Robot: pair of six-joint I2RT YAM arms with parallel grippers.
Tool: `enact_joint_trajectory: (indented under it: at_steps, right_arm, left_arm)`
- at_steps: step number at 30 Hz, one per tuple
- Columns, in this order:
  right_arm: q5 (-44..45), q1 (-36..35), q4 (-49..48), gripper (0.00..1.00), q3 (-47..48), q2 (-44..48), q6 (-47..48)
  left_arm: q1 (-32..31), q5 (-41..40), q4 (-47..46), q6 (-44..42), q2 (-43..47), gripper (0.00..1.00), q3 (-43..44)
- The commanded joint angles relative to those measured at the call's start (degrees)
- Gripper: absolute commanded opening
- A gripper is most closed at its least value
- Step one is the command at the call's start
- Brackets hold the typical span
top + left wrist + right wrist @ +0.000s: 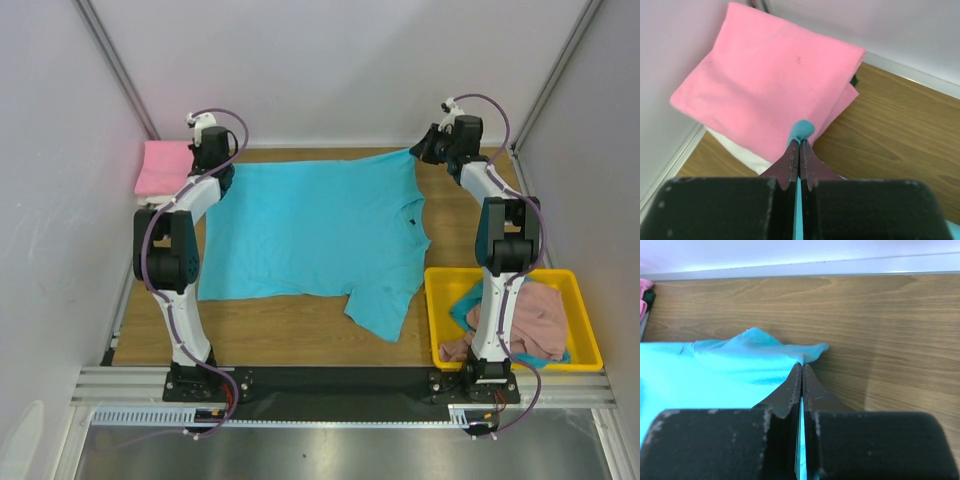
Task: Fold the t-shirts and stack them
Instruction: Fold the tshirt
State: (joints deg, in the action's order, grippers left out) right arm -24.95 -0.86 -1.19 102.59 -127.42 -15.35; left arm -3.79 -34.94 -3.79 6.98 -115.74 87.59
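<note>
A turquoise t-shirt [310,235] lies spread flat across the wooden table. My left gripper [222,172] is shut on its far left corner [801,131]. My right gripper [425,150] is shut on its far right corner [805,354], a sleeve tip. A folded bright pink t-shirt [770,80] lies on a folded cream white one [737,150] in the far left corner, just beyond my left gripper [799,142]. A dusty pink t-shirt [530,320] and a teal one [465,310] lie crumpled in the yellow tray [585,325]. My right gripper [802,367] holds the cloth low over the table.
The yellow tray stands at the near right beside my right arm's base. White walls and metal posts close in the table at the back and both sides. Bare wood [880,330] shows to the right of the held sleeve.
</note>
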Motion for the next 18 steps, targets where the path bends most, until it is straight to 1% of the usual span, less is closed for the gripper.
enact_joint_trajectory:
  at_steps: [1, 7, 14, 18]
  right_arm:
    - [1.0, -0.1, -0.3, 0.00, 1.9, 2.2, 3.7]
    - [1.7, 0.0, 0.0, 0.00, -3.4, 7.2, 5.2]
    - [1.6, 0.0, 0.7, 0.00, -7.3, 11.0, 6.7]
    - [1.3, 0.1, 0.9, 0.00, -8.0, 12.5, 6.7]
  left_arm:
    - [0.9, 3.5, -4.2, -0.3, 1.7, 0.00, -1.5]
    - [1.4, 4.5, -4.6, -0.4, 3.9, 0.00, -4.8]
    - [1.9, 4.6, -5.3, -1.0, 8.1, 0.00, -9.7]
    - [2.0, 4.6, -5.3, -1.2, 10.2, 0.00, -11.4]
